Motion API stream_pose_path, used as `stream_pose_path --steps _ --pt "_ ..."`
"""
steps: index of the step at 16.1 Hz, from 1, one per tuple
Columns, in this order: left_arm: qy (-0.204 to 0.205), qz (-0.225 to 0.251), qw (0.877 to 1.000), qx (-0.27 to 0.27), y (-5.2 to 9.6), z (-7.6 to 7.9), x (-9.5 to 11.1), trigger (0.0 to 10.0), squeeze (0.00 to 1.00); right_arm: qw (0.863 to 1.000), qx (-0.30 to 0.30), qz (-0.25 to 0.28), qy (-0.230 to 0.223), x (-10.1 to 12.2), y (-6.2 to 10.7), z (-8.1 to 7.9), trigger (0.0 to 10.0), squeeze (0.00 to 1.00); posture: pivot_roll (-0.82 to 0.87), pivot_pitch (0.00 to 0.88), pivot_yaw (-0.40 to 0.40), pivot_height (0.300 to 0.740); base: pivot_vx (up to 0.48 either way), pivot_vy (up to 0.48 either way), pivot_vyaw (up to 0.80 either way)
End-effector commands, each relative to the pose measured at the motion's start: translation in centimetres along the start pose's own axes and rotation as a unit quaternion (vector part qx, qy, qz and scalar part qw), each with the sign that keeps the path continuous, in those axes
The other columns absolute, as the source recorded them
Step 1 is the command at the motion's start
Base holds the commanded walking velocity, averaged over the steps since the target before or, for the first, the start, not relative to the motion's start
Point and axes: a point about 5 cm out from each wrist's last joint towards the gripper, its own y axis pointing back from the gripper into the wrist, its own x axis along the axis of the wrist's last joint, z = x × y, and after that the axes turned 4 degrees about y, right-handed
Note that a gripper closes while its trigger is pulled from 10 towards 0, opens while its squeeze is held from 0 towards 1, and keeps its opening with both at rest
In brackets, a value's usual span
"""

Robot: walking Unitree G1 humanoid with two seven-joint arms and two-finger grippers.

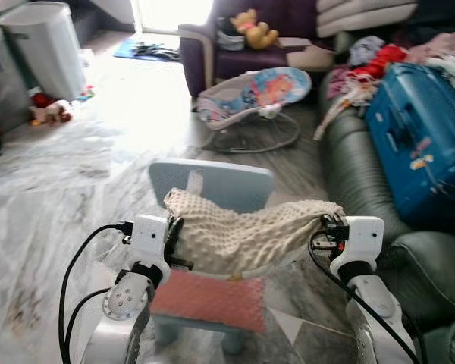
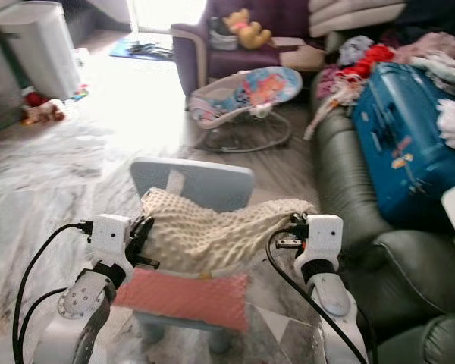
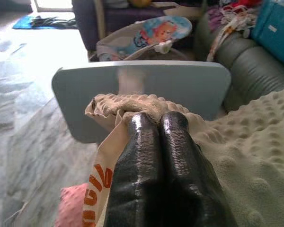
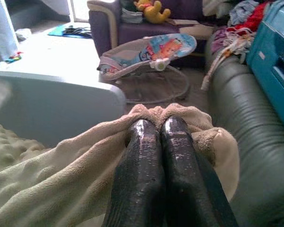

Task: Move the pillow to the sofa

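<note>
A: Where's the sofa [image 1: 364, 152]?
B: Dark green, on the right, carrying a blue suitcase [image 1: 421, 144] and clothes

A: And the pillow [image 1: 243, 231]?
B: The cream, bumpy one hangs above a small blue chair [image 1: 212, 186] with a pink cushion [image 1: 208, 299], its long axis running left to right

A: The tools?
B: Left tool [image 3: 158, 118] pinched tight on the pillow's left corner, right tool [image 4: 161, 125] clamped on its right corner

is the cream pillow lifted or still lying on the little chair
Lifted. The pillow sags between the left tool and right tool, each shut on a corner, above the chair's pink seat cushion.
</note>
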Motion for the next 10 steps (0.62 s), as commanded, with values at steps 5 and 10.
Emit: stream_pose_path --steps 5,10 --pt "-0.006 0.012 1.000 -0.012 -0.18 0.31 0.68 10.0 0.00 1.000 0.009 0.015 0.004 0.85 -0.34 -0.11 10.0 0.00 -0.04 0.000 -0.002 0.740 0.000 0.374 0.00" --pt "-0.009 0.012 1.000 -0.016 -0.31 0.42 0.75 10.0 0.00 1.000 0.020 0.015 0.005 0.81 -0.46 -0.44 10.0 0.00 -0.04 0.000 -0.003 0.740 0.000 0.439 0.00"
